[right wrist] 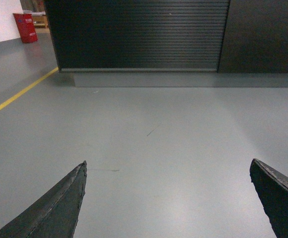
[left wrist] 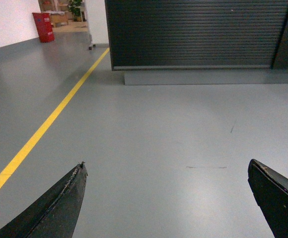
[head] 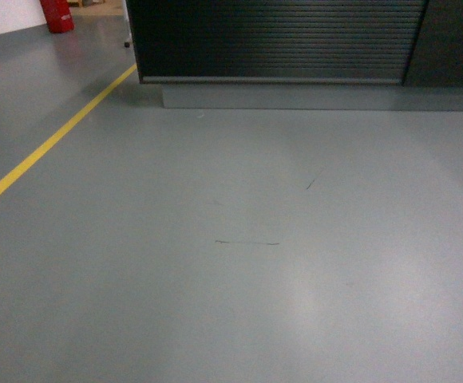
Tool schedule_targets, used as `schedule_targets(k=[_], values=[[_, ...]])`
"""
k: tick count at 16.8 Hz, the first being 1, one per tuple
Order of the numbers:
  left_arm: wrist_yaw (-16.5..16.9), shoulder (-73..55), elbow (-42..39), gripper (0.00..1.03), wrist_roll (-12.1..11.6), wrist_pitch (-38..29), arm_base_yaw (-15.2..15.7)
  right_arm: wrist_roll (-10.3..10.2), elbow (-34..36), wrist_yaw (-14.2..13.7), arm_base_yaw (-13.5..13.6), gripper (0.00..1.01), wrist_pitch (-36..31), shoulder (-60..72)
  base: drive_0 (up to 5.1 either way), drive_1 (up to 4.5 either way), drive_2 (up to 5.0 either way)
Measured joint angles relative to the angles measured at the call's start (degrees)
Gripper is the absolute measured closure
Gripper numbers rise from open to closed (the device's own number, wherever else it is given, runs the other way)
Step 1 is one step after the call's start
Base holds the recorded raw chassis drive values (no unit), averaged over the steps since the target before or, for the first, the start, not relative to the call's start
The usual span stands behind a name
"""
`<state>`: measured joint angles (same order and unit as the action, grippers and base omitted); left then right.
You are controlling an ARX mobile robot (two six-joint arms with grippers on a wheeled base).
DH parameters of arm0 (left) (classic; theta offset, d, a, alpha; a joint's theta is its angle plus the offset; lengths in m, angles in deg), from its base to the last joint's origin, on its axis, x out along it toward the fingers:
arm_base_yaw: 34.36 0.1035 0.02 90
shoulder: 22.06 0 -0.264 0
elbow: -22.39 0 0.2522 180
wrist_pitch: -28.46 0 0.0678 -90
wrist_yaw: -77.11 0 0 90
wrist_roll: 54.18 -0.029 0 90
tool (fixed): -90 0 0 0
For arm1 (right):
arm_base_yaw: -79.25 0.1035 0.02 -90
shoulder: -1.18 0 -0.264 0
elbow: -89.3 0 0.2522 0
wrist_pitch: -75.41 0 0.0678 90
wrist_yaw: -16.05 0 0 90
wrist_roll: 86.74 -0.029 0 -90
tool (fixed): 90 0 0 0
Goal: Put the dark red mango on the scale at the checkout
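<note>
your left end effector point(left wrist: 166, 198) and right end effector point(right wrist: 168, 198) both hang spread wide over bare grey floor point(head: 239, 263), holding nothing. ahead of you stands the checkout bench point(head: 279, 40), showing only its dark ribbed front on a grey base, with a yellow line point(head: 52, 144) running along the floor to its left and a red bin point(left wrist: 43, 27) beyond. you can't see the mango or the scale from any view.

my left gripper point(left wrist: 168, 198): black tapered fingers point(left wrist: 59, 206), scuffed pale edges | my right gripper point(right wrist: 169, 198): same matte black wedge-shaped fingers point(right wrist: 278, 198), rough-textured edges at 3 o'clock
</note>
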<state>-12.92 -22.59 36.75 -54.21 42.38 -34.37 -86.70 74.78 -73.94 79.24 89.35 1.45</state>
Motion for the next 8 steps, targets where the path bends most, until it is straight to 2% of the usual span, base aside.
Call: schedule_targets(k=[8], values=[[0.0,0.0,0.0,0.05,0.0,0.0,0.0,0.0,0.0,-0.1,0.0,0.03,0.1,0.0,0.0,4.06,-4.0]])
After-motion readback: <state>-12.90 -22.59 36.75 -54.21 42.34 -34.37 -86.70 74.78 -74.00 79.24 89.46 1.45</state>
